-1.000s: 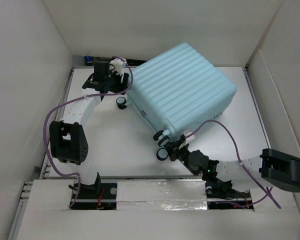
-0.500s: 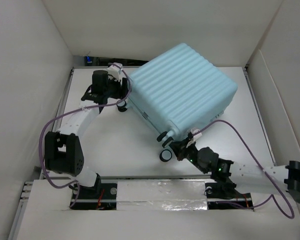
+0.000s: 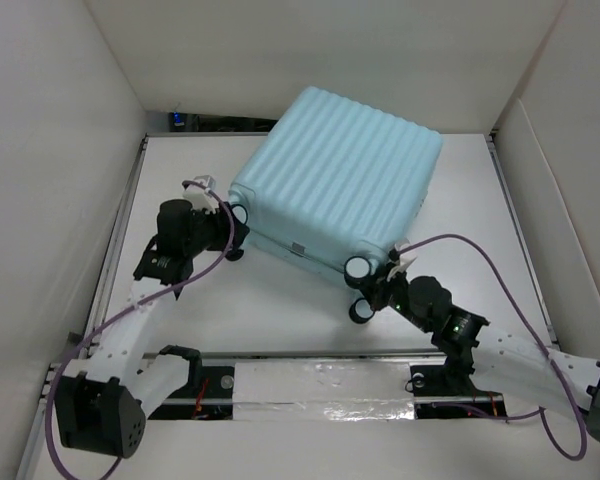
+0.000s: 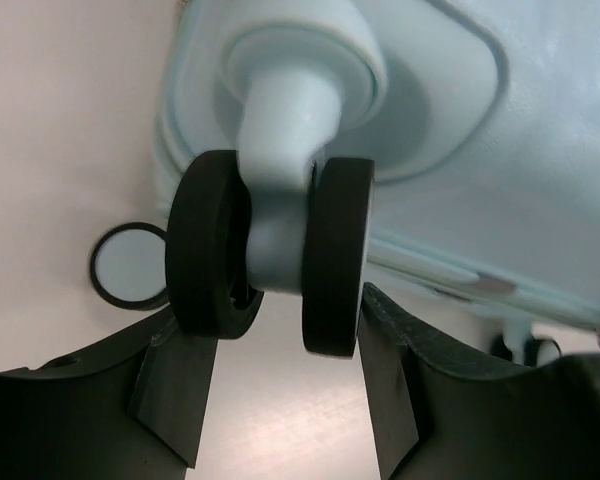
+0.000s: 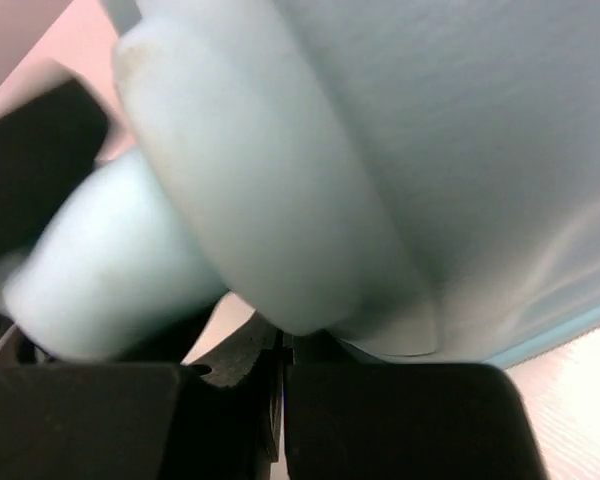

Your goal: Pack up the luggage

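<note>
The luggage (image 3: 335,175) is a pale aqua ribbed suitcase lying shut on the white table, its wheeled end toward me. My left gripper (image 3: 225,232) is at its near-left corner. In the left wrist view the fingers (image 4: 388,370) press both outer faces of a black twin caster wheel (image 4: 270,250), with the left gripper (image 4: 280,330) closed around it. My right gripper (image 3: 380,290) is at the near-right casters (image 3: 360,290). In the right wrist view its jaws meet, and the right gripper (image 5: 280,350) sits under the luggage's (image 5: 430,150) pale caster mount (image 5: 100,270) with nothing between them.
White walls (image 3: 50,200) box in the table (image 3: 230,310) on the left, back and right. Purple cables (image 3: 480,260) loop off both arms. Another caster wheel (image 4: 130,265) is on the luggage to the left of the held one. A small blue item (image 3: 178,120) sits at the back left.
The luggage has swung and slid to the left, with its wheeled end turned toward me. My left gripper has come nearer with the caster and narrowed on it. The right gripper has followed the other casters.
</note>
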Robot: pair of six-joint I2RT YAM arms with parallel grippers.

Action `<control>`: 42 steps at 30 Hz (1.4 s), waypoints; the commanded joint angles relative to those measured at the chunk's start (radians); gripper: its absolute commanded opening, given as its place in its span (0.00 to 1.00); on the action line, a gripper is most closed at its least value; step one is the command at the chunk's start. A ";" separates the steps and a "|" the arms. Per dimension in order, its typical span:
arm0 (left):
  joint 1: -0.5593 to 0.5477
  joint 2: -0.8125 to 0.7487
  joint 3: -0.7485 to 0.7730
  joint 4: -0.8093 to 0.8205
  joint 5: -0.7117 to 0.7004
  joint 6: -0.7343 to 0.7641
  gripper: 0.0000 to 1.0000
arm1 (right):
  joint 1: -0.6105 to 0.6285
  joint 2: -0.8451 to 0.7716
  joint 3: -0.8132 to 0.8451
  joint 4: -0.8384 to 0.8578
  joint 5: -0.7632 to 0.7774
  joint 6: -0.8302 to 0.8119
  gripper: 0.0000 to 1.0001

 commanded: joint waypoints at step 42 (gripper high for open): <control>-0.626 0.057 0.022 0.385 0.125 -0.272 0.76 | 0.182 0.335 0.026 0.338 0.370 0.179 0.44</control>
